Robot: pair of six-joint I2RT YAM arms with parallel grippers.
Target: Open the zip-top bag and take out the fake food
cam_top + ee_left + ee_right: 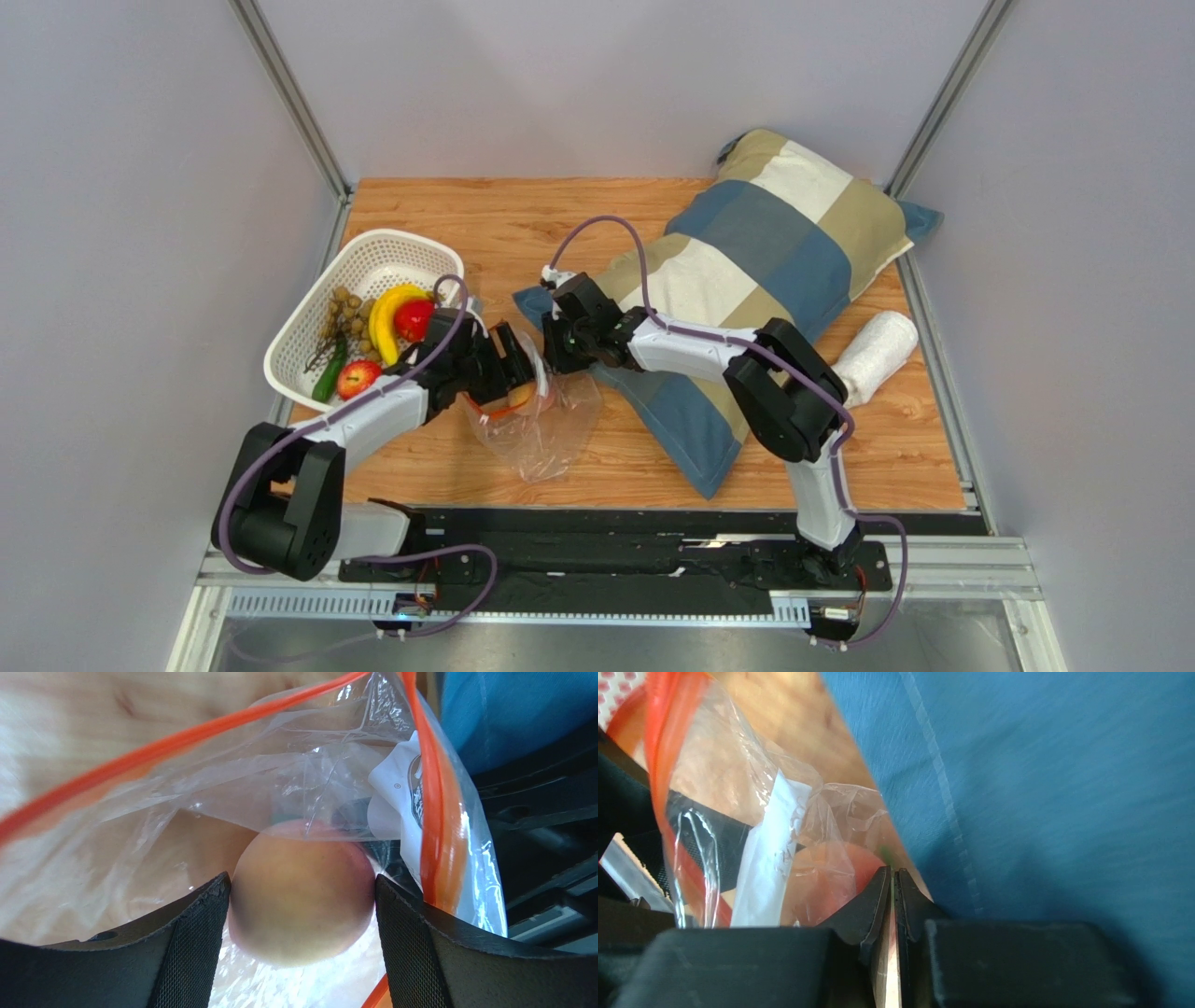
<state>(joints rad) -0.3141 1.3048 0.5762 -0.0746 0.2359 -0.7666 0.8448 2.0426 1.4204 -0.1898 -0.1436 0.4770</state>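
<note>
The clear, crinkly zip-top bag with its orange-red zipper strip lay on the wooden table just right of the white mesh basket, its mouth held apart and one small white label showing on its side. Inside it sat a single round plastic peach, orange-pink and smooth. The left gripper had reached into the mouth and was clamped on that peach, one black pad touching each side. The right gripper, on the bag's far side from the basket, was pinched tight on a fold of the bag's film near its rim.

In the basket lay five pieces: one yellow banana, two red apples, one brownish-green grape bunch and one small dark green vegetable.

Well right of the basket rested one patchwork pillow in blue, cream and tan, and beyond it one white roll of towel.
</note>
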